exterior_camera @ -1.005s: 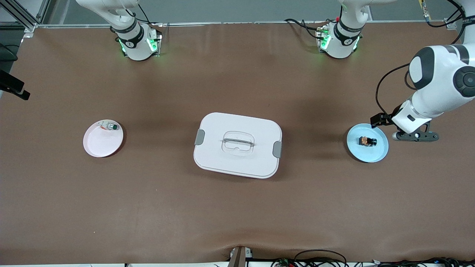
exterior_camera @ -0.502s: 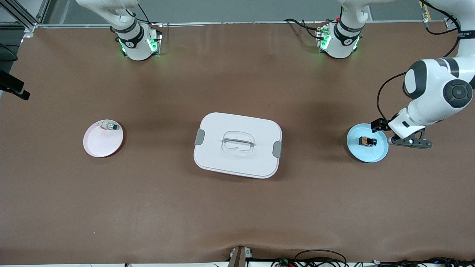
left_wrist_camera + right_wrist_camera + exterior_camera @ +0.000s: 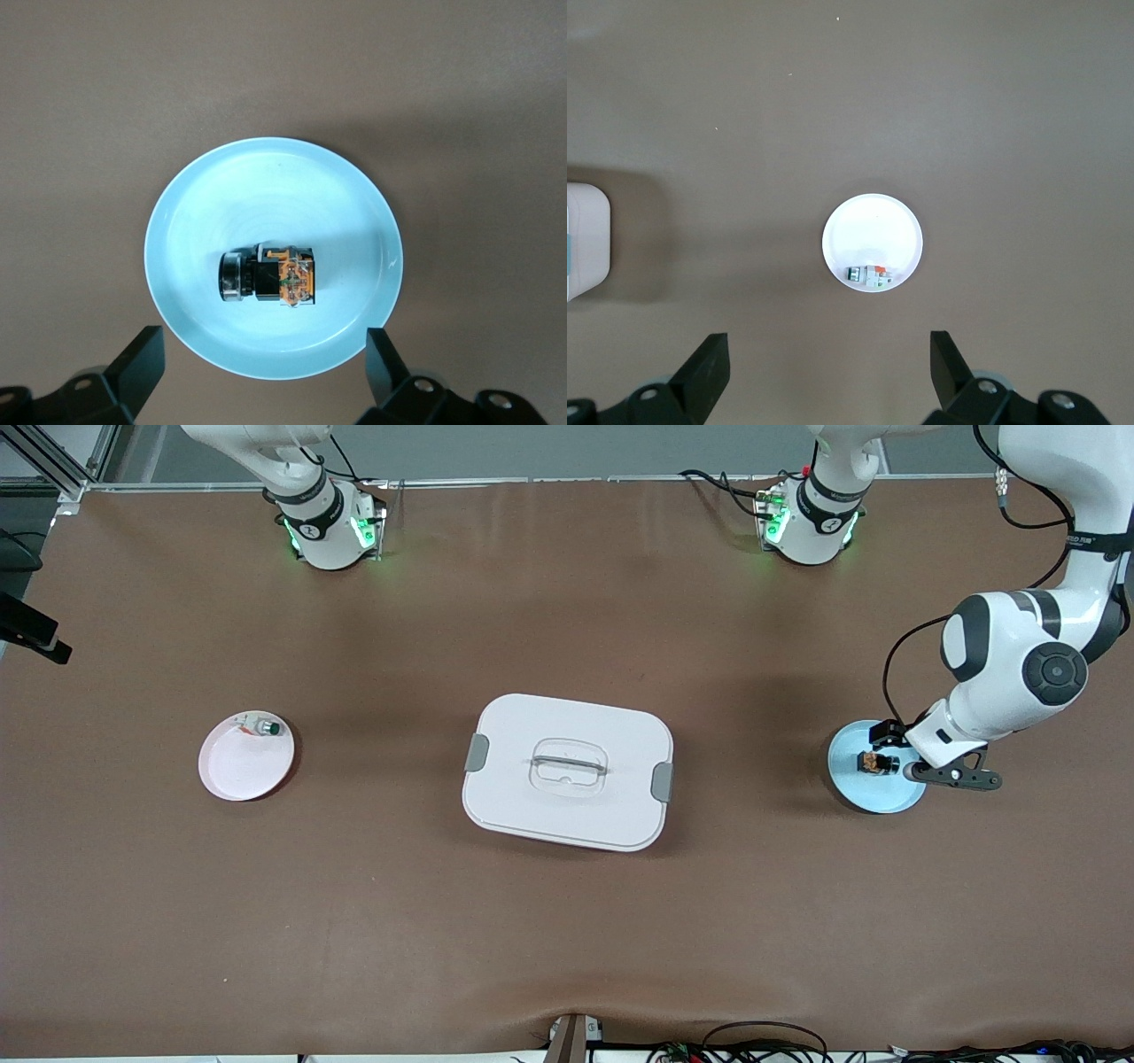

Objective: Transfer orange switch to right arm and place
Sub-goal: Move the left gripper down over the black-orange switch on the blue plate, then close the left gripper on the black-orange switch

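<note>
The orange switch (image 3: pixel 877 763), a tiny black block with an orange-copper patch, lies on its side on a small light-blue plate (image 3: pixel 873 795) toward the left arm's end of the table. My left gripper (image 3: pixel 897 751) hangs over that plate, open. In the left wrist view the orange switch (image 3: pixel 270 276) rests near the middle of the blue plate (image 3: pixel 186 212), and the left gripper (image 3: pixel 264 359) has its fingers (image 3: pixel 142 359) spread wider than the switch, with nothing between them. My right gripper (image 3: pixel 828 354) is open and empty, high above the table; the front view shows only its tip, at the left edge.
A white lidded box (image 3: pixel 567 771) with grey latches sits mid-table. Toward the right arm's end stands a small white plate (image 3: pixel 241 771) holding a white-silver part with a green cap (image 3: pixel 264 728); the right wrist view shows this plate (image 3: pixel 873 235) and the box's edge (image 3: pixel 585 243).
The left arm has swung in and come down, bringing its gripper from beside the blue plate to over the switch. The right arm waits unmoved.
</note>
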